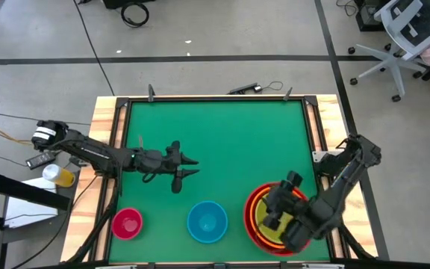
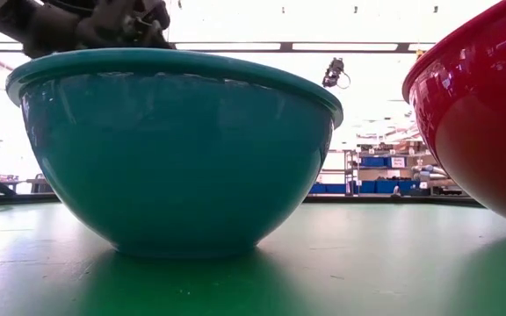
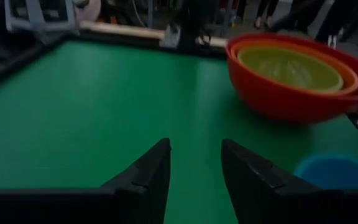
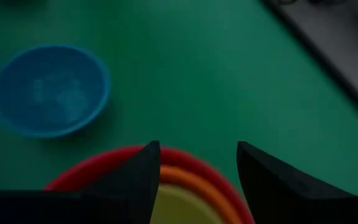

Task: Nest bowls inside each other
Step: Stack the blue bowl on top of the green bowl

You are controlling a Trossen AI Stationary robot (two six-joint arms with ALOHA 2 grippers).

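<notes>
The right gripper [image 1: 275, 211] hangs over the nested stack with its fingers spread wide and nothing between them. Directly beneath it the yellow-green bowl [image 3: 289, 67] sits inside the orange bowl [image 3: 352, 73], which sits inside the red bowl [image 3: 272, 94], so three of the five are already nested. Just beyond the stack, off to the side toward the other arm, the blue bowl [image 1: 207, 222] stands alone and upright on the green desk [image 1: 215, 142], and farther out the same way is the pink bowl [image 1: 127, 223], also alone.

The left gripper [image 1: 188, 167] waits over bare desk behind those two loose bowls, its fingers apart and empty.

Blue looks like the next to go in, then pink. These appear to be thin, stiff plastic: light, unlikely to break, but smooth and apt to slide or tip under a pinch. The rim is the sensible hold, one finger inside the wall and one outside.
</notes>
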